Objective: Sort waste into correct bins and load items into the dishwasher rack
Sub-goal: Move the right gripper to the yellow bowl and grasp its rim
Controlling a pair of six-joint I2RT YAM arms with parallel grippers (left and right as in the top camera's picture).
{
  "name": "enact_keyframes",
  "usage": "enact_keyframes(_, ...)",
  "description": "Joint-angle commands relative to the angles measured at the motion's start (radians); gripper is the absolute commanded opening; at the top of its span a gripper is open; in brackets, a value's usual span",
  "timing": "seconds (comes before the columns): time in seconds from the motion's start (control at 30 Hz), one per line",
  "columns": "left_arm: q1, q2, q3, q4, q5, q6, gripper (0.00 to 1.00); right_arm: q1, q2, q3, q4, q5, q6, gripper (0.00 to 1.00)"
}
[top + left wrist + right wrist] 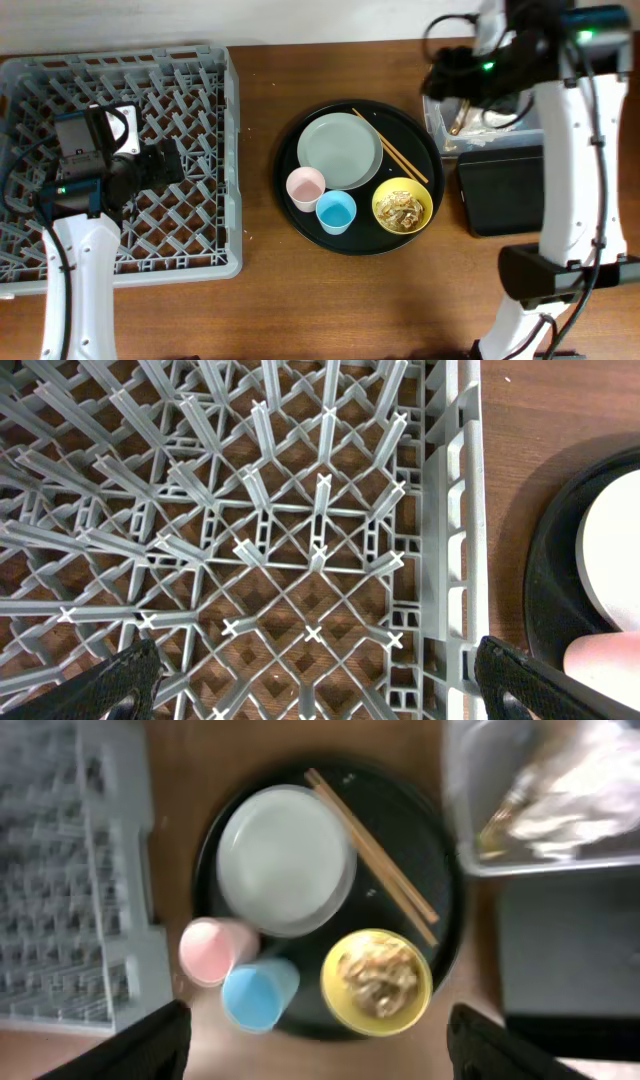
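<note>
The grey dishwasher rack (215, 110) stands at the left and holds no dishes. My left gripper (165, 165) hovers over its right half, open and empty; the left wrist view shows its jaws (315, 685) spread above the pegs (290, 540). On the round black tray (410, 235) sit the grey plate (340, 150), two chopsticks (392, 148), pink cup (305, 187), blue cup (335, 212) and yellow bowl (402, 206) with food scraps. My right gripper (450, 70) is open and empty, high beside the clear tub (436, 125). In the right wrist view, the tub (470, 830) holds the white napkin (590, 790) and gold wrapper (500, 820).
The flat black rectangular tray (500, 188) lies right of the round tray, just in front of the clear tub. The right arm's base (560, 275) stands at the front right. Bare wooden table (260, 300) lies between the rack and the round tray.
</note>
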State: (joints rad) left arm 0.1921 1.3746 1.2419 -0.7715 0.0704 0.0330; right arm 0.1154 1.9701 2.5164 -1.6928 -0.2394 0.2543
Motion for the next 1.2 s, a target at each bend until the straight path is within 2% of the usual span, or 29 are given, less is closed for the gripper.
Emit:
enact_keyframes(0.0,0.003,0.0,0.016,0.01,0.008,-0.011,1.0,0.067,-0.012,-0.025,-0.006,-0.011,-0.011,0.82)
enact_keyframes(0.17,0.003,0.0,0.016,0.01,0.019,-0.011,1.0,0.152,-0.012,-0.212,-0.006,0.045,0.007,0.78)
enact_keyframes(0.2,0.003,0.0,0.016,0.01,0.019,-0.011,1.0,0.166,-0.012,-0.274,-0.005,0.053,0.02,0.75)
enact_keyframes(0.23,0.003,0.0,0.016,0.01,0.019,-0.011,1.0,0.179,-0.012,-0.322,0.003,0.06,0.029,0.67)
enact_keyframes(0.27,0.003,0.0,0.016,0.008,0.019,-0.011,1.0,0.198,-0.012,-0.379,0.024,0.074,0.048,0.65)
enact_keyframes(0.43,0.003,0.0,0.016,-0.001,0.019,-0.011,1.0,0.299,-0.011,-0.57,0.179,0.221,0.193,0.64)
enact_keyframes(0.5,0.003,0.0,0.016,-0.001,0.019,-0.011,1.0,0.335,-0.011,-0.66,0.262,0.281,0.238,0.59)
enact_keyframes(0.8,0.003,0.0,0.016,-0.001,0.019,-0.011,1.0,0.351,-0.011,-0.971,0.528,0.275,0.245,0.51)
enact_keyframes(0.93,0.003,0.0,0.016,-0.001,0.019,-0.011,1.0,0.351,-0.005,-1.072,0.624,0.275,0.245,0.39)
enact_keyframes(1.1,0.003,0.0,0.016,-0.001,0.019,-0.011,1.0,0.351,0.002,-1.135,0.662,0.275,0.245,0.26)
enact_keyframes(1.17,0.003,0.0,0.016,-0.001,0.019,-0.011,1.0,0.351,0.002,-1.135,0.663,0.275,0.245,0.11)
